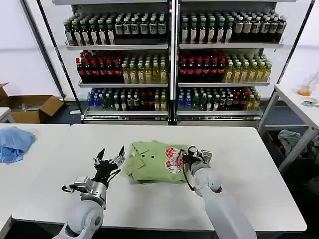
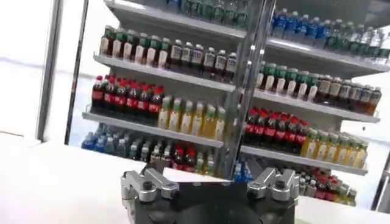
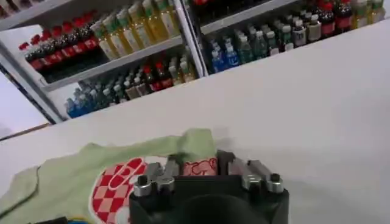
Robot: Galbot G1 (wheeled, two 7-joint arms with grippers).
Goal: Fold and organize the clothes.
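Observation:
The clothes I see are one light-green shirt (image 1: 149,164) with collar buttons and a red-and-white chest print, lying partly folded in the middle of the white table (image 1: 249,169). My right gripper (image 1: 191,156) sits at the shirt's right edge, shut on a fold of printed fabric. In the right wrist view, that fabric is pinched between the jaws of the right gripper (image 3: 190,165), and the rest of the shirt (image 3: 67,179) spreads away from it. My left gripper (image 1: 110,155) hovers open just left of the shirt, touching nothing. In the left wrist view, the left gripper (image 2: 210,182) faces the shelves.
A crumpled blue cloth (image 1: 14,142) lies on the neighbouring table at far left. Shelves of bottles (image 1: 172,64) stand behind the table. A cardboard box (image 1: 32,107) sits on the floor at left. Another table (image 1: 299,107) stands at right, with bundled cloth (image 1: 294,139) beneath it.

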